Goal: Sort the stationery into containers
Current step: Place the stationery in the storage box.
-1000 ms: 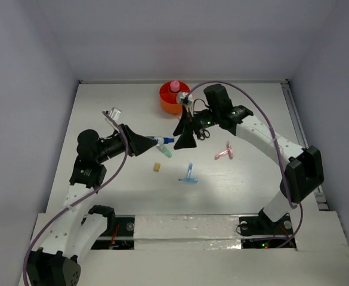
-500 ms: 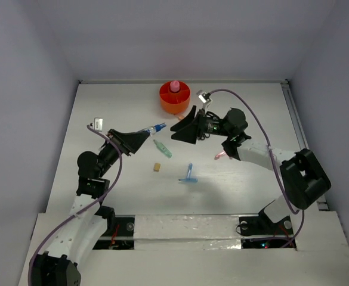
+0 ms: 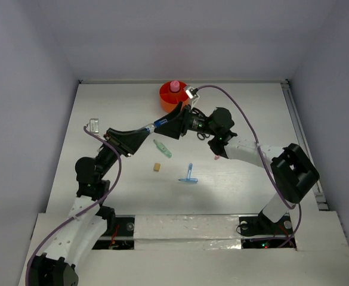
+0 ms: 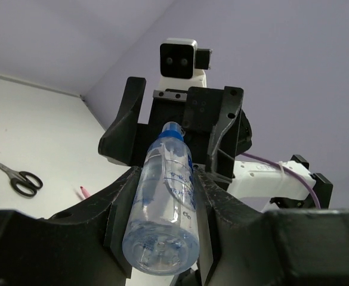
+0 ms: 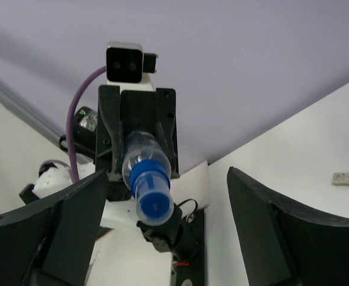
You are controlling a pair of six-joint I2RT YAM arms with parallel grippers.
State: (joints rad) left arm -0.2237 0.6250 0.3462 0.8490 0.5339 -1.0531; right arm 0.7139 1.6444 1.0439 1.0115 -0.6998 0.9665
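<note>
A blue-capped clear bottle [image 4: 162, 208] is seen clamped between the fingers of the left gripper [image 3: 139, 134], which is closed partway on the bottle's sides and holds it lifted above the white table [image 3: 252, 107], cap pointed away toward the other arm. The right gripper [image 3: 172, 122] is shown facing it head-on with its fingers spread wide and nothing held; in the right wrist view the blue cap is framed in the gap between those fingers, with clear space left on either side. Just behind the meeting point, at the far middle of the table, the orange tub [image 3: 167, 98] is seen with a pink-capped glue bottle [image 3: 175, 86] standing upright inside it. The remaining stationery is left lying on the tabletop: a green piece [image 3: 162, 149] just below the held bottle, a tan eraser cube [image 3: 157, 167] a little nearer the arm bases, and a light-blue T-shaped piece [image 3: 188, 176] to its right. A pink piece [image 3: 218, 157] is partly covered by the right arm, and the black-handled scissors [image 4: 19, 179] are picked out flat on the table in the left wrist view.
</note>
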